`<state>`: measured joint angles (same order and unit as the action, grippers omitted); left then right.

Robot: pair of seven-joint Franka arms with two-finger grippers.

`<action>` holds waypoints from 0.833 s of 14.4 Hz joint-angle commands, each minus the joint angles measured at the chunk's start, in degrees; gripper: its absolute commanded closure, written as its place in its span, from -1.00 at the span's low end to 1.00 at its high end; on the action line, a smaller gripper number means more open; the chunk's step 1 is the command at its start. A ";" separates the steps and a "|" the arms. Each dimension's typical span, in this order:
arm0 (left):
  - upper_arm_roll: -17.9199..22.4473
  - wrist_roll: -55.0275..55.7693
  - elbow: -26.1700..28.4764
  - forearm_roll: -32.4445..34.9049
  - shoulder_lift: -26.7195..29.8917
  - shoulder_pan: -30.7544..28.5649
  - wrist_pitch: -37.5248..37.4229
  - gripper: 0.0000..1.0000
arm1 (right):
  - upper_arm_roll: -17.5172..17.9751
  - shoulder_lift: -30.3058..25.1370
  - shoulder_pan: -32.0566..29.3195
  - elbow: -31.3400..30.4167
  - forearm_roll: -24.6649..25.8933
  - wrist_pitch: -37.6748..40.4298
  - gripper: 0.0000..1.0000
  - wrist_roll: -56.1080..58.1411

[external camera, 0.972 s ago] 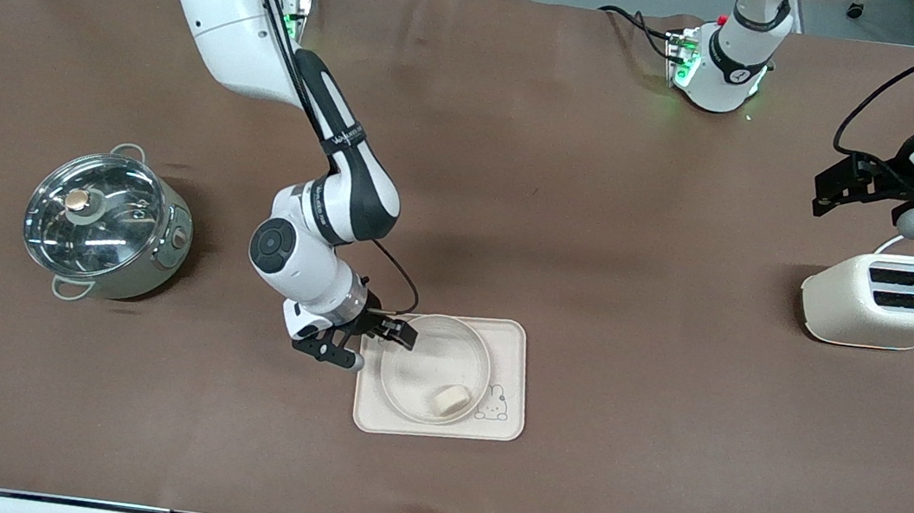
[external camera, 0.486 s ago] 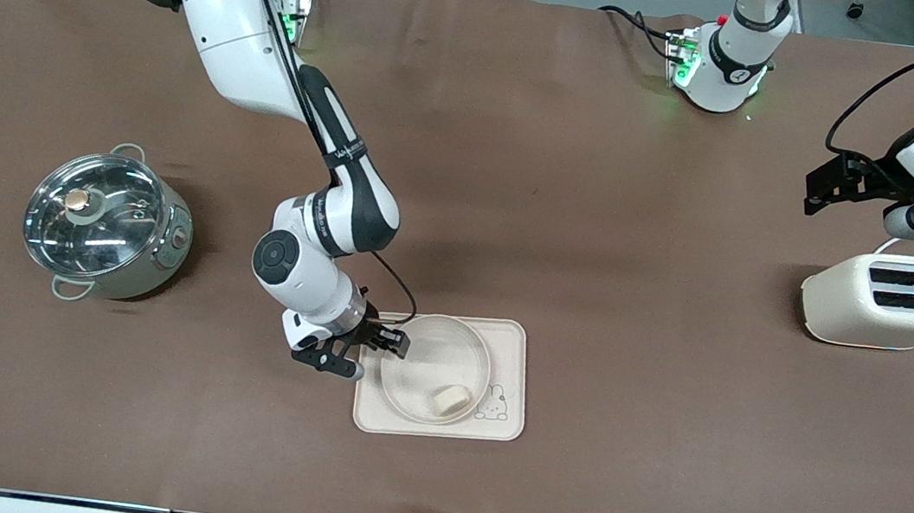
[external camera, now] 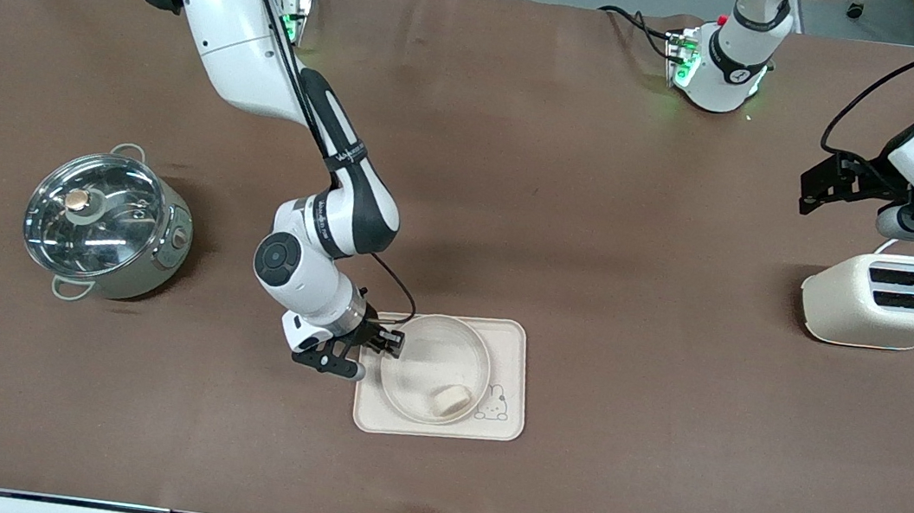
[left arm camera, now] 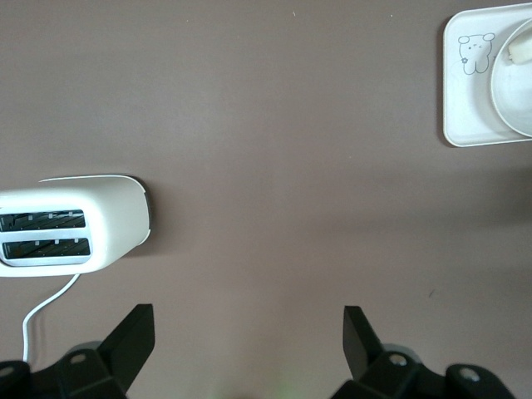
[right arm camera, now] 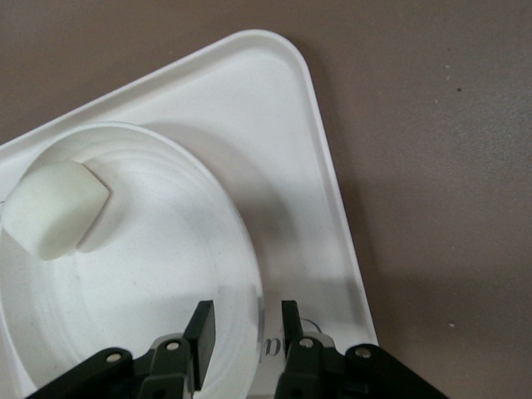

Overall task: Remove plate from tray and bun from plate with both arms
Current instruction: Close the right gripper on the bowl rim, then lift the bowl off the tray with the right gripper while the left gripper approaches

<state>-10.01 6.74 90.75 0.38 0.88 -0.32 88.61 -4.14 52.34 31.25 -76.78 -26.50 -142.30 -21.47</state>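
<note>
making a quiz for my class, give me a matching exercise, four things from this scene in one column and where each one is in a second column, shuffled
Things:
1. bun
2. plate
3. right pincer
4. left pincer

Places:
A. on the tray with the rabbit drawing
B. up in the air, open, near the toaster
C. in the plate
D. at the plate's rim, closing, one finger on each side of it

Pairs: 1-C, 2-A, 3-D, 4-B
</note>
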 commanded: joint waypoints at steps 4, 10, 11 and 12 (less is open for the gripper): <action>-0.45 0.02 0.04 0.50 -0.09 -0.20 0.16 -1.00 | 0.18 1.98 -0.14 1.46 1.10 -1.58 0.77 0.90; -0.71 0.02 0.04 0.50 -0.18 -0.20 0.16 -1.00 | 0.27 -1.61 -0.49 -2.04 0.83 -1.40 0.99 1.95; -0.71 0.02 0.04 0.50 -0.18 -0.20 0.16 -1.00 | 0.44 -3.89 -0.66 -3.71 0.40 -1.31 0.99 2.48; -0.71 0.02 0.04 0.50 -0.18 -0.20 0.16 -1.00 | 0.71 -6.00 -1.01 -5.12 0.22 -0.79 0.99 2.49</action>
<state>-10.24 6.74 90.80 0.38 0.58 -0.32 88.61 -4.22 52.57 31.15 -76.41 -26.44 -143.88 -20.11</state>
